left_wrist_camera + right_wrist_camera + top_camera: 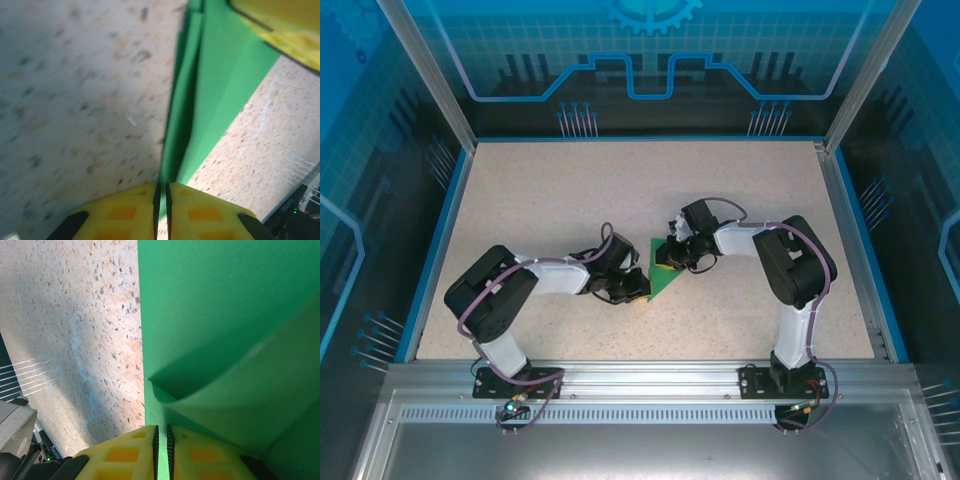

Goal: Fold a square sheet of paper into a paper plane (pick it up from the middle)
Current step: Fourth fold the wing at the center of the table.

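On the speckled table, the green sheet apparently lies lengthwise near-to-far.

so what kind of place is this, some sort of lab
Most likely a robot test cell. A speckled table sits inside an aluminium frame with blue translucent panels, and a left arm and right arm are bolted to a rail at its near edge, working a green sheet of paper.
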Controlling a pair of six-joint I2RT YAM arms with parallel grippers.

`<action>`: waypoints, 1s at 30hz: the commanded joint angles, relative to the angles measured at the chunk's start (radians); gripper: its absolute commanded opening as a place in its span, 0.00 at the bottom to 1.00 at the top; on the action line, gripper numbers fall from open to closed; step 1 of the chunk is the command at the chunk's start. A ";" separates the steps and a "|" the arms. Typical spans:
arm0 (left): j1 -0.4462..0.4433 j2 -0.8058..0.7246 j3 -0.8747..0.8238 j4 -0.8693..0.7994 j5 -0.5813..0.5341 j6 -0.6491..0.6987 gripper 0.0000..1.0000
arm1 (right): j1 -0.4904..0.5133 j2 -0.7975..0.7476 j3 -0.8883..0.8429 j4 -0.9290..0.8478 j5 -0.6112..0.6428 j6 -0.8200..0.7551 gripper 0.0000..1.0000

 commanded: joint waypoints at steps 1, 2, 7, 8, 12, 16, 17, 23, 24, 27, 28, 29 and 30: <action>-0.007 -0.053 -0.019 -0.125 -0.035 0.032 0.17 | 0.017 0.073 -0.015 -0.059 0.066 -0.021 0.16; -0.008 -0.068 -0.012 -0.123 -0.032 0.031 0.17 | 0.016 0.073 -0.016 -0.058 0.066 -0.023 0.16; -0.011 -0.117 0.024 -0.073 -0.010 0.011 0.19 | 0.017 0.074 -0.016 -0.057 0.065 -0.020 0.16; -0.011 -0.119 0.031 -0.055 -0.002 0.005 0.19 | 0.017 0.073 -0.016 -0.056 0.066 -0.021 0.16; -0.014 -0.079 0.059 0.022 0.047 -0.013 0.20 | 0.017 0.076 -0.015 -0.055 0.063 -0.020 0.16; -0.016 0.003 0.081 0.093 0.117 -0.032 0.21 | 0.016 0.079 -0.014 -0.056 0.062 -0.020 0.16; -0.018 0.019 0.085 0.092 0.118 -0.034 0.20 | 0.017 0.079 -0.016 -0.055 0.063 -0.020 0.16; -0.018 0.063 0.063 0.007 0.059 -0.028 0.19 | 0.017 0.081 -0.017 -0.060 0.065 -0.022 0.16; -0.019 0.065 0.048 -0.001 0.049 -0.028 0.18 | 0.017 0.082 -0.016 -0.061 0.066 -0.023 0.16; -0.018 0.071 0.002 -0.014 0.037 -0.027 0.18 | 0.017 0.083 -0.015 -0.061 0.067 -0.023 0.16; -0.019 0.072 -0.012 -0.018 0.032 -0.028 0.18 | 0.017 0.082 -0.016 -0.063 0.067 -0.023 0.16; -0.019 0.073 -0.027 -0.021 0.031 -0.027 0.18 | 0.017 0.082 -0.016 -0.063 0.069 -0.023 0.16; -0.021 0.070 -0.041 -0.033 0.025 -0.023 0.17 | 0.017 0.084 -0.014 -0.063 0.068 -0.023 0.16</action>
